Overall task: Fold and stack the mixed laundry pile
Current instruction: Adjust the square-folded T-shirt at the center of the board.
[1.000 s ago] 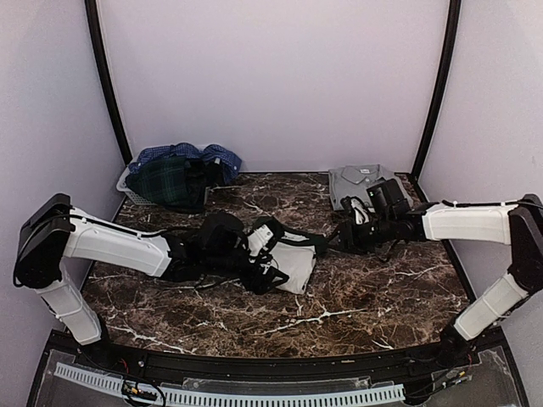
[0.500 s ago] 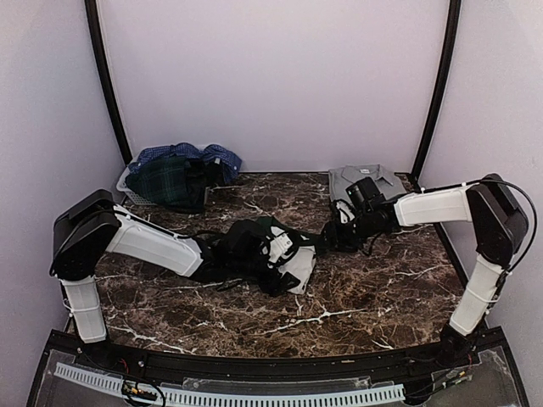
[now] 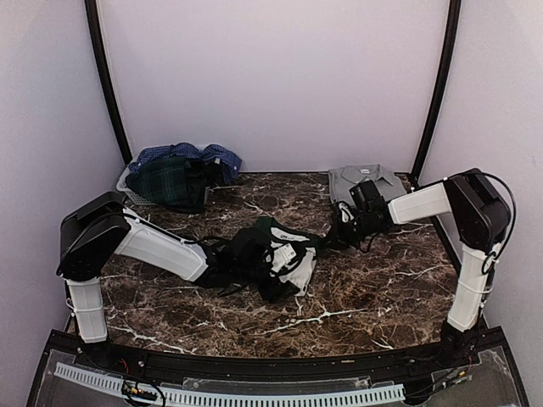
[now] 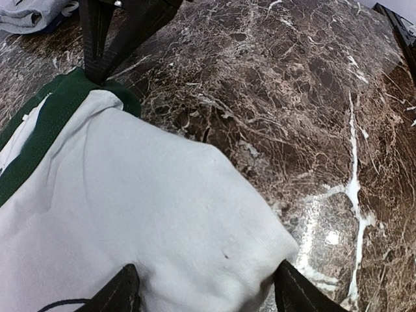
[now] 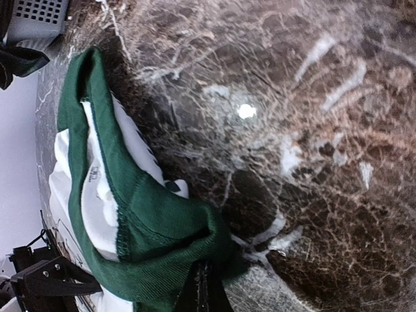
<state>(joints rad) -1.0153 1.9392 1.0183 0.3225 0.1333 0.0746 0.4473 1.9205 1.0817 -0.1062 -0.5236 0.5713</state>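
Right gripper (image 5: 207, 287) has just clamped the green edge of the tee (image 5: 146, 224); left gripper (image 4: 205, 281), jaws wide, straddles its white body, so spreading can't begin yet.

- Surface (image 3: 365, 288): dark brown marble look with white veins and glossy light spots; it fills most of both wrist views.
- Basket (image 3: 125, 183): pale grey slatted plastic, at the surface's back left corner, close to the walls.
- Walls (image 3: 280, 76): plain and pale on three sides.
- Two black poles (image 3: 106, 80): they curve up at the back corners.
- White slotted strip (image 3: 254, 395): it runs along the near edge.
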